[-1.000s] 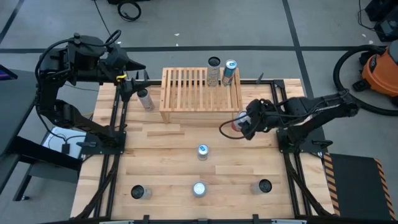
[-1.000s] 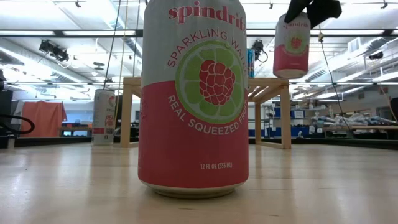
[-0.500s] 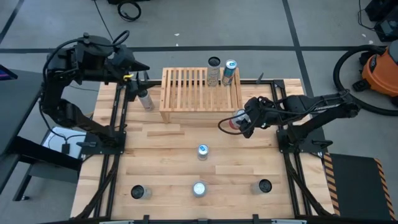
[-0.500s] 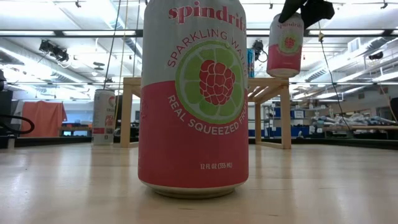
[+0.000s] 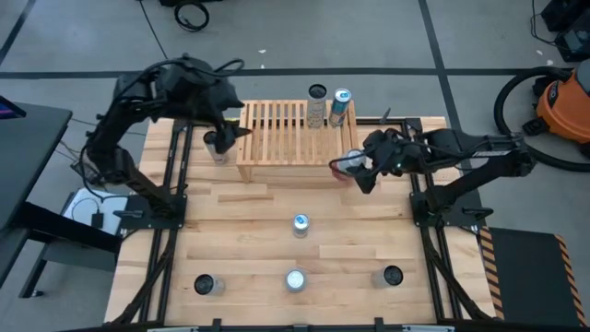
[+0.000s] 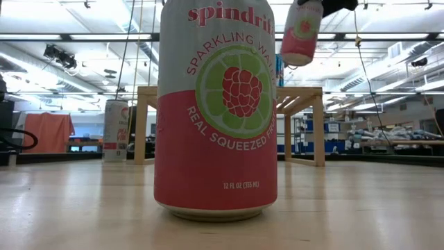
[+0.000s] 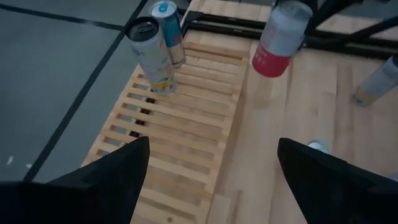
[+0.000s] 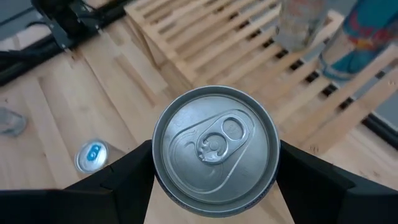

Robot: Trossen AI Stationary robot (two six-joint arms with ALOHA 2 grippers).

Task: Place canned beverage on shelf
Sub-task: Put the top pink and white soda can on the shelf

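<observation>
The table [image 5: 240, 231] is a pale butcher-block top with dark rails down both sides. Toward its far edge stands the shelf [image 5: 277, 138], a box-like rack of natural wood with a slatted top. Two cans are already on its far right corner: a pale can with a dark rim [image 5: 317, 106] and a teal can [image 5: 341, 103] just beside it.

The right arm reaches in from the right side, and the right tool [image 5: 359, 166] is clamped on the pink-and-white can [image 5: 346, 166], one finger on each side of it. That can hangs in the air, tilted, at the shelf's right front corner, clear of the table and not on the slats. From the right wrist its silver lid with the pull tab faces straight up at the camera.

The left arm bends over the far left of the table, with the left tool [image 5: 226, 134] above the shelf's left end, its fingers apart and nothing between them. A slim silver can [image 5: 214, 146] stands on the table just left of the shelf.

Nearer the front, four more cans stand well apart: a blue-topped one [image 5: 300, 223] mid-table, and a row of three by the near edge, a left-hand can [image 5: 204, 285], a middle can [image 5: 295, 280] and a right-hand can [image 5: 393, 276].
</observation>
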